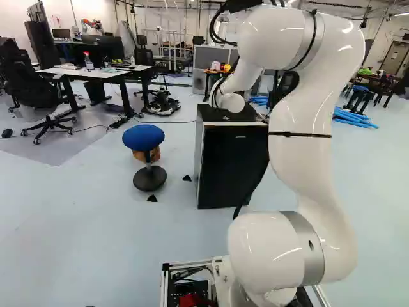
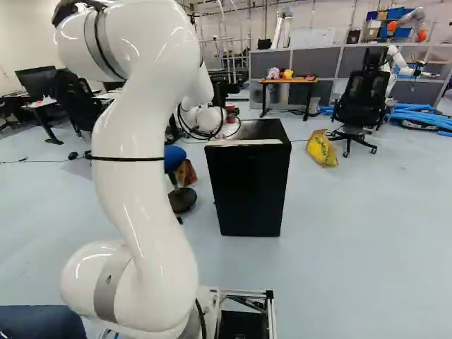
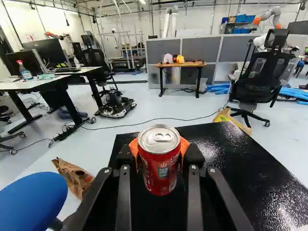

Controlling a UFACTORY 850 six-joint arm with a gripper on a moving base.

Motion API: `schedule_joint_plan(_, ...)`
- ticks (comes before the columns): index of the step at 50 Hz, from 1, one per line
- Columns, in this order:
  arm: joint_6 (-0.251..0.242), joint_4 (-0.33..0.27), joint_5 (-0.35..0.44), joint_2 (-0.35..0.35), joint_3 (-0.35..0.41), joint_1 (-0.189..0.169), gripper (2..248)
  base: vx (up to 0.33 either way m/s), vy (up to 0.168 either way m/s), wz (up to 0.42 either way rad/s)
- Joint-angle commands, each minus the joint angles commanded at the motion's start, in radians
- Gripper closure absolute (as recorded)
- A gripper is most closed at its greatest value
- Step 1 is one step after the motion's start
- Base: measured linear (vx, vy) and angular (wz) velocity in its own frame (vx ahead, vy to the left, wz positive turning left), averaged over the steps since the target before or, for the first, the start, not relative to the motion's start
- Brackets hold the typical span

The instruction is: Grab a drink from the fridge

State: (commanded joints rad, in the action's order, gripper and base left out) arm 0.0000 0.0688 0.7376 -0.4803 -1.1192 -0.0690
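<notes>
A red drink can [image 3: 161,159] stands upright between the orange-padded fingers of my gripper [image 3: 160,156], which is shut on it from both sides. The can's silver lid faces up. Beneath lies the black top of the fridge [image 3: 231,154]; whether the can's base touches it I cannot tell. In the left base view the black fridge [image 1: 233,169] stands beyond my arm, its door apparently closed. The same fridge [image 2: 251,187] is right of my arm in the right base view. In both base views the fingers and can are hidden behind the wrist.
A blue stool [image 1: 144,137] stands beside the fridge, with a brown paper bag [image 3: 74,175] near it. A yellow bag [image 2: 322,148] and a black office chair [image 2: 361,102] are beyond the fridge. Desks [image 1: 96,71] stand at the far left, and another robot [image 2: 404,60] farther back.
</notes>
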Motion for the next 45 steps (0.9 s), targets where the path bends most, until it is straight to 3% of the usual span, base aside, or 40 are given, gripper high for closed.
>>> schedule_joint_plan(45, 0.0, -0.033, 0.065, 0.363, 0.494, 0.033, 150, 0.0, 0.0, 0.0)
